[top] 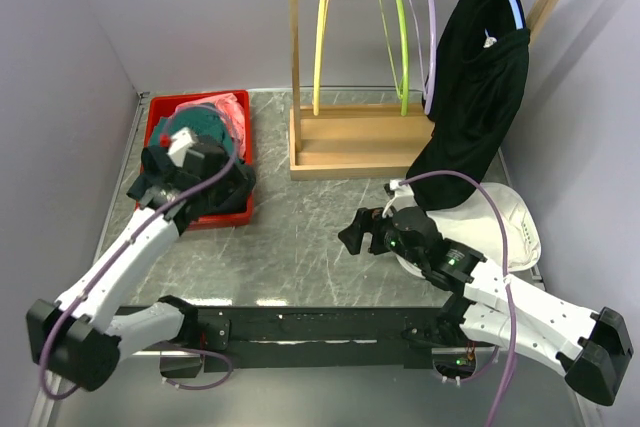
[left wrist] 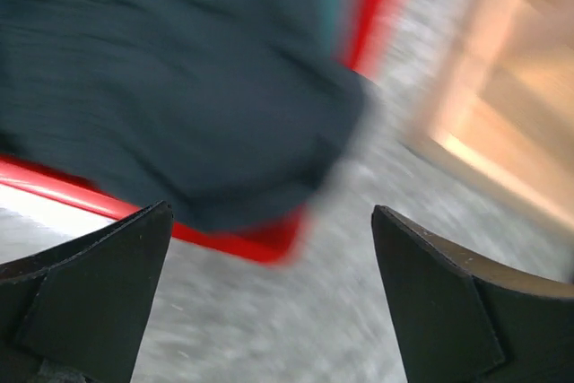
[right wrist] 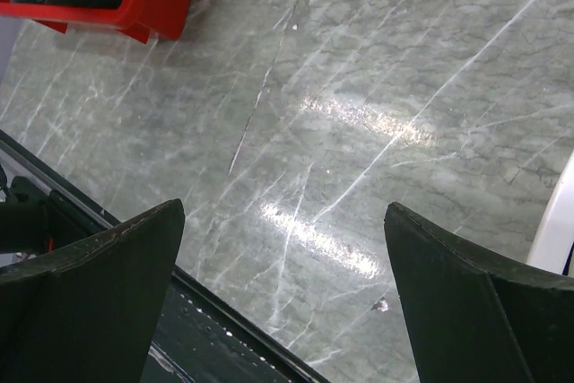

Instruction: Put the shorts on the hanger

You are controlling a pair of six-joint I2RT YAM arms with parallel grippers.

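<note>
The step in hand is judged to be the pick-up of the shorts [left wrist: 179,87], which are not yet held. They are heaped in the red bin [top: 243,107] at the left of the counter [top: 300,247], with a dark fold hanging over a rim of the bin. The left gripper [left wrist: 269,213] is poised just above that fold; its fingers [left wrist: 90,293] are spread wide and nothing lies between them. The right gripper [right wrist: 285,206] hangs over bare counter near the middle, well apart from the bin, and its fingers [right wrist: 99,293] are likewise spread and empty. The lilac hanger [top: 432,47] is hooked on the wooden rack [top: 345,142] at the back, between a lime-green hanger [top: 395,37] and a long black garment [top: 475,97], so the task is reckoned barely begun.

For the next move, the left fingers would have to be lowered onto the fold and closed on the shorts alone. The fabric is soft and floppy, and a teal-green garment [top: 203,127] shares the bin, so the overhanging edge is judged the cleanest place to be gripped.

The hanger and the placing of both arms are shown only from overhead, where the shorts are mostly hidden under the left gripper. The fold over the rim is also seen from overhead, but the gap between the fingers is shown only in the left wrist view, which is blurred. In the right wrist view, little but counter is seen, plus a corner of the bin holding a dark garment that cannot be identified.
</note>
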